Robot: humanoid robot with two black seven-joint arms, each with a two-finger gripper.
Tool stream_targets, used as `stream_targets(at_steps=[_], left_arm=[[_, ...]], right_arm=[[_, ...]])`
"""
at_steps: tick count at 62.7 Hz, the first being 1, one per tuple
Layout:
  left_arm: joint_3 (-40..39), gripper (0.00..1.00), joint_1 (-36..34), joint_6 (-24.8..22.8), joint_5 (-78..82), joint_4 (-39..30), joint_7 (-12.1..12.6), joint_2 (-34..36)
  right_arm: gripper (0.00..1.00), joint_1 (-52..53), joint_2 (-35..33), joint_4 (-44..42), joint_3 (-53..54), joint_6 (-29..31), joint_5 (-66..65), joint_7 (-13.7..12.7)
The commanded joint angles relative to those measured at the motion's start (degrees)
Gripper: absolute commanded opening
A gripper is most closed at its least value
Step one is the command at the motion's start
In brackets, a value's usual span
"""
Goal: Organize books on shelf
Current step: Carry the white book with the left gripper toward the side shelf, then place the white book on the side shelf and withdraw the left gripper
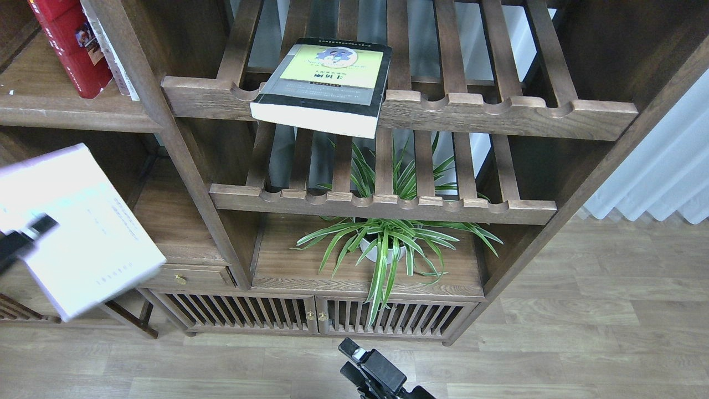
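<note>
My left gripper (40, 225) comes in at the left edge and is shut on the pale white book with a purple edge (83, 233), holding it tilted in the air in front of the bookcase's left side. The red book (69, 47) stands leaning on the flat dark-brown shelf (66, 111) at top left. The thick black-bordered yellow-green book (327, 83) lies flat on the upper slatted rack (498, 111), overhanging its front rail. My right gripper (354, 360) is low at the bottom centre, open and empty, far from the books.
A pale-spined book (113, 61) leans beside the red one. A lower slatted rack (388, 205) sits over a potted spider plant (382, 244). A small drawer (188, 277) and slatted cabinet doors (310, 316) are below. White curtains (664, 166) hang at right, above wooden floor.
</note>
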Motion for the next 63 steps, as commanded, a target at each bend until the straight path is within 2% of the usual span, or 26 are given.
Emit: stream_targets(at_steps=[1,13,24,27,41,45,63], left_arm=[[-5.99,0.07,0.05,0.01,0.15,-0.02,1.02,1.41],[-13.11,0.07,-0.04,0.01,2.08,1.12,5.24,3.96],[-18.74,0.08,-2.06,0.01,8.50,4.02,6.03,4.31],[-19.53,0.08,-6.18,0.01,13.06,5.16,6.56,4.23],[-18.92,0.08,-15.77,0.01,23.26,5.51,6.91,3.70],[-17.95,0.09,-21.30,0.01,26.78,5.60,7.35,3.79],[-15.84,0.09,-35.63,0.01,38.29,7.62,8.14,2.91]], right_arm=[[0.99,0.18,-0.28,-0.31,0.14,0.01,0.10,0.24],[0.99,0.18,0.07,-1.19,0.14,0.01,0.10,0.33],[0.99,0.09,0.16,-1.19,0.05,0.01,0.18,0.33],[0.99,0.09,0.16,-1.19,0.05,0.01,0.10,0.33],[0.99,-0.35,0.33,-1.19,-0.30,0.01,0.10,0.33],[0.99,-0.61,0.24,-1.19,-0.21,0.01,0.10,0.33],[0.99,-0.79,0.16,-1.19,-0.21,0.01,0.10,0.33]])
